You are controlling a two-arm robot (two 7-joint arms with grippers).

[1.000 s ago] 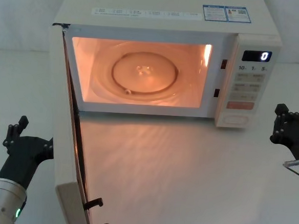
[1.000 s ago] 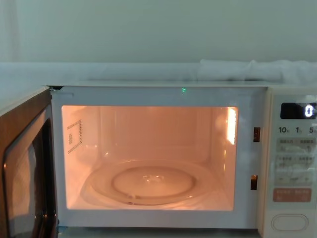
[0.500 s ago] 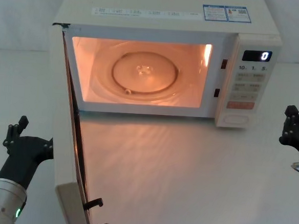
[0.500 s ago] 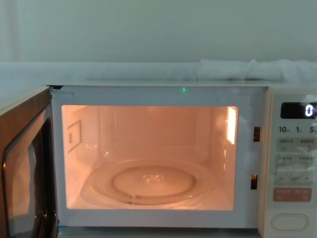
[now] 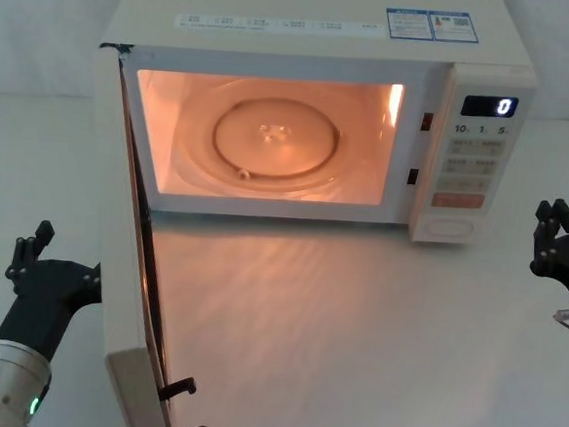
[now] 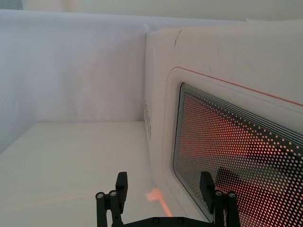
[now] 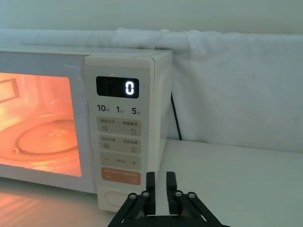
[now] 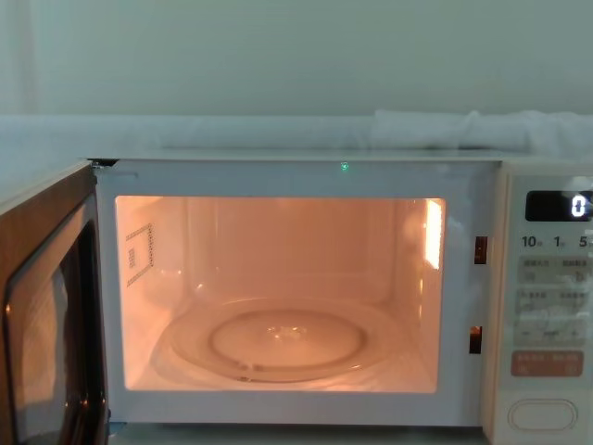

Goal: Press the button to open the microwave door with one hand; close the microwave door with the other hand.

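Observation:
The microwave door (image 5: 117, 260) stands wide open, swung out toward me on the left, its brown inner face (image 8: 42, 306) at the chest view's left edge. The lit cavity (image 5: 265, 139) holds a glass turntable. The button (image 5: 448, 227) is the wide cream key at the bottom of the control panel, also visible as button (image 7: 120, 197) and button (image 8: 542, 414). My left gripper (image 5: 31, 238) is low on the left, outside the door, open; in the left wrist view the gripper (image 6: 163, 184) faces the door's dotted window (image 6: 236, 156). My right gripper (image 5: 555, 218) hangs right of the panel, shut, clear of the button.
The microwave (image 5: 317, 20) sits at the back of a white table (image 5: 354, 336). Two black latch hooks (image 5: 182, 387) stick out of the door's free edge near me. White cloth (image 7: 236, 90) covers the wall behind.
My right gripper has drawn back to the right, away from the control panel. The left arm and the door have not moved.

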